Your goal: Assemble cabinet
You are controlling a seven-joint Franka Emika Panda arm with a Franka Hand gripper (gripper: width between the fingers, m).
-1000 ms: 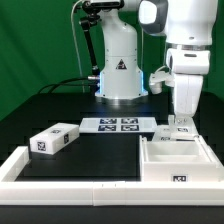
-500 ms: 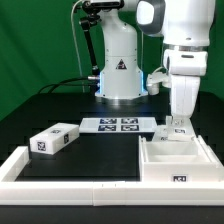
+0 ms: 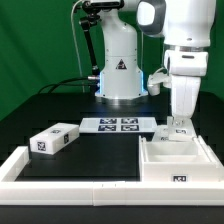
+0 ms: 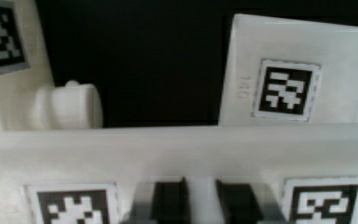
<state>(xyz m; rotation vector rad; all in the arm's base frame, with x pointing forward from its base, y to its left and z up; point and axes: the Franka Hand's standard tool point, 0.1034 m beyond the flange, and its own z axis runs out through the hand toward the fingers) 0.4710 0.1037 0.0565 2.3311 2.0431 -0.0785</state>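
The cabinet's square shell (image 3: 176, 165) sits at the exterior view's lower right, with a tag on its front. My gripper (image 3: 178, 127) hangs straight down at the shell's back wall. In the wrist view the gripper (image 4: 202, 202) has its two dark fingers (image 4: 165, 203) close together, with a thin white strip of a tagged white wall (image 4: 87, 160) between them. Past that wall are a round white peg (image 4: 69, 104) and another tagged white panel (image 4: 282, 85). A smaller white box part (image 3: 55, 140) lies apart at the exterior view's left.
The marker board (image 3: 122, 125) lies on the black table between the robot base (image 3: 120, 75) and the parts. A low white border frame (image 3: 70, 183) runs along the front and left edges.
The upper arm has shifted slightly to the exterior view's left. The gripper stays at the shell's back wall and the tagged wall between its fingers has shifted slightly left; the other parts have not moved.
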